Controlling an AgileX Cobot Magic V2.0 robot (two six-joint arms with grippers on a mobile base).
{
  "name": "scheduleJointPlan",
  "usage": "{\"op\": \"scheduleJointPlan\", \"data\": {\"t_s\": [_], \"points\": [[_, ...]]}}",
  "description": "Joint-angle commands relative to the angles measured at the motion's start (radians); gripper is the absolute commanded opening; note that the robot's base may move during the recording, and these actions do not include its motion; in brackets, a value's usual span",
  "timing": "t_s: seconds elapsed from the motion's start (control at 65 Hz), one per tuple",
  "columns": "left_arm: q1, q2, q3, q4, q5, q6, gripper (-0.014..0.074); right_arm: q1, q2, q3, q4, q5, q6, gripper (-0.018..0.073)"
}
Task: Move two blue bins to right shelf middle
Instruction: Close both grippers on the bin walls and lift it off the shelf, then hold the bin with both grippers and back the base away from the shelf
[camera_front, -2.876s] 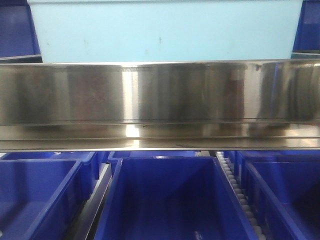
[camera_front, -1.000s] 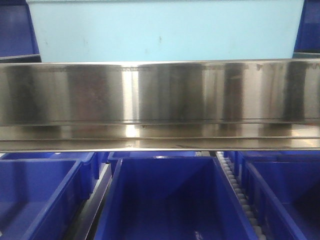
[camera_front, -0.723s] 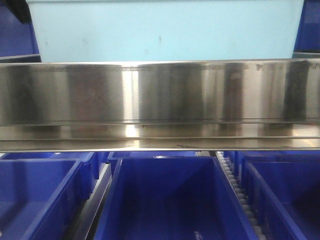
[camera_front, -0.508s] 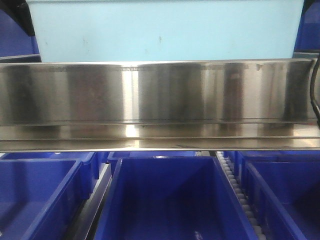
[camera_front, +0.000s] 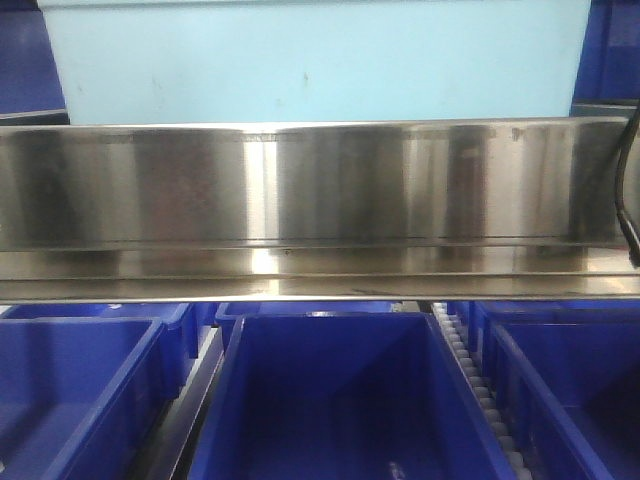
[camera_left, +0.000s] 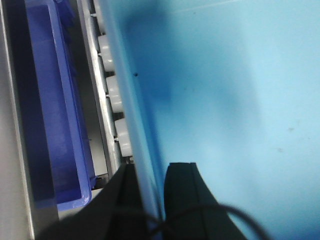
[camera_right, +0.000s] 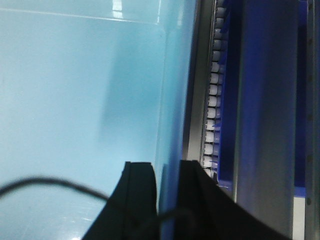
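Note:
A pale sky-blue bin (camera_front: 315, 62) fills the top of the front view, just above and behind the wide shiny steel front rail (camera_front: 320, 185) of the shelf level. In the left wrist view my left gripper (camera_left: 152, 175) is shut on the bin's left wall (camera_left: 135, 125), one black finger (camera_left: 184, 182) inside and the other outside. In the right wrist view my right gripper (camera_right: 167, 172) is shut on the bin's right wall (camera_right: 172, 100), with one finger (camera_right: 140, 180) inside the bin (camera_right: 75, 90). I cannot tell whether the bin rests on the rollers.
Dark royal-blue bins (camera_front: 340, 400) stand in a row on the level below, split by a white roller track (camera_front: 470, 370). White rollers (camera_left: 112, 95) and a dark blue bin (camera_left: 50, 100) lie beside the left wall; rollers (camera_right: 212, 100) line the right wall. A black cable (camera_front: 625, 190) hangs at the right edge.
The pale blue bin has shifted a little to the left in the front view. A black cable has come into view at the right edge; the dark shape at top left is gone.

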Motion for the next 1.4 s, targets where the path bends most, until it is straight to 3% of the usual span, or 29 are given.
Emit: {"op": "scheduleJointPlan", "data": {"t_s": [0.0,0.261,0.738,1.0,1.384], "points": [[-0.006,-0.006,-0.009,-0.010,0.001,0.007,-0.0111,-0.003,-0.002,-0.005,-0.011,-0.003,-0.008,-0.0153],[-0.006,-0.063,-0.046,-0.010,0.001,0.007,-0.0111,-0.003,-0.093,-0.015,-0.011,-0.003,-0.006,-0.0153],[-0.006,-0.246,-0.214,-0.010,0.001,0.007,-0.0111,-0.003,-0.322,-0.045,-0.011,-0.201,-0.006,-0.0153],[-0.006,-0.266,-0.303,-0.038,0.001,0.007,-0.0111,-0.003,-0.332,-0.176,-0.011,-0.198,-0.006,-0.0153],[-0.006,-0.266,-0.305,-0.032,-0.008,0.007,-0.0111,-0.003,-0.332,-0.188,-0.011,-0.187,-0.006,-0.0153]]}}
